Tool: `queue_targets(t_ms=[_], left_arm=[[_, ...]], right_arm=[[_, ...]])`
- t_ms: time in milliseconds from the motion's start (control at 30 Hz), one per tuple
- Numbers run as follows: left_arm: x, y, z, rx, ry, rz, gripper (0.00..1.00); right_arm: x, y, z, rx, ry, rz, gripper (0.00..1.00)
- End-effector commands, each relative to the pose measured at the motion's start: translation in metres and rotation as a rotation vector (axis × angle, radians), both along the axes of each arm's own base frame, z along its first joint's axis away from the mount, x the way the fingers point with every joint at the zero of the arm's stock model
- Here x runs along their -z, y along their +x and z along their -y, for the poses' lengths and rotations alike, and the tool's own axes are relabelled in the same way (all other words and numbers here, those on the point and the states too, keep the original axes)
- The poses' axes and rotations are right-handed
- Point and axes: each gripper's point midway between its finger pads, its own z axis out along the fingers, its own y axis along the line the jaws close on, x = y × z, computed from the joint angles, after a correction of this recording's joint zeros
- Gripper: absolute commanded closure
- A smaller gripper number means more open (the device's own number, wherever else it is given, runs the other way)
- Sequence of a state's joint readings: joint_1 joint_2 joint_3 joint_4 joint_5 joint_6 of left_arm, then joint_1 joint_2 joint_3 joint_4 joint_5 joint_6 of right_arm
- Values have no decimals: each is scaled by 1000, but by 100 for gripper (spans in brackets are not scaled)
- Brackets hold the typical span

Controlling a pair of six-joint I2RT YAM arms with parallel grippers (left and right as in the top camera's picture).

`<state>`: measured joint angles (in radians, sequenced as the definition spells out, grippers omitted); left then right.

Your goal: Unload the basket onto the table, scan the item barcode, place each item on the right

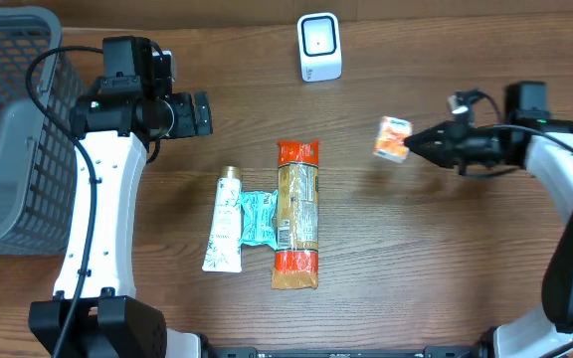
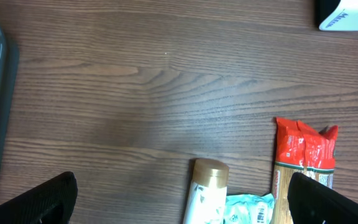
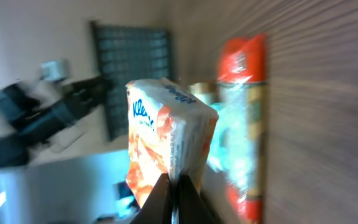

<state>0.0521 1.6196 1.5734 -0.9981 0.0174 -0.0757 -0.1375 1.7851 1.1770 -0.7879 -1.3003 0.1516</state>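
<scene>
While pinched by one edge in right gripper, clamped shut on it: tissue pack, held off tabletop toward right edge, probably to free its faces for turning barcode toward scanner at far edge. Left gripper: wide, empty, parked toward left edge.

Wire basket at the table's left edge | barcode scanner at the far edge, centre | tube, small packet and long food packet side by side mid-table, left to right, touching | Kleenex pack right of them, pinched in the right gripper.
</scene>
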Motion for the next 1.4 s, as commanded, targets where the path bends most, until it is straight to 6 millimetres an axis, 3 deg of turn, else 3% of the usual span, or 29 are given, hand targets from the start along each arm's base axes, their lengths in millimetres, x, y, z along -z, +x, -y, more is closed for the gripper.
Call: queue_targets(t_ms=[0, 167, 400, 667, 833, 1000, 1267, 1367], left_arm=[[-6, 2, 4, -2, -1, 19, 0], [-6, 2, 4, -2, -1, 19, 0], [-6, 2, 4, -2, -1, 19, 0], [-6, 2, 4, -2, -1, 19, 0], [-6, 2, 4, -2, -1, 19, 0], [-6, 2, 4, -2, -1, 20, 0], [-6, 2, 4, -2, -1, 19, 0], [-6, 2, 4, -2, -1, 19, 0]], right_arm=[[-42, -9, 12, -22, 198, 216, 96], [-47, -16, 19, 7, 229, 190, 96], [-62, -33, 2, -35, 232, 189, 96], [-115, -67, -21, -114, 215, 321, 96], [-151, -85, -24, -130, 200, 407, 96], [-171, -99, -25, -142, 184, 498, 96], [-174, -99, -25, -148, 173, 548, 96], [-155, -85, -22, -126, 24, 596, 96]])
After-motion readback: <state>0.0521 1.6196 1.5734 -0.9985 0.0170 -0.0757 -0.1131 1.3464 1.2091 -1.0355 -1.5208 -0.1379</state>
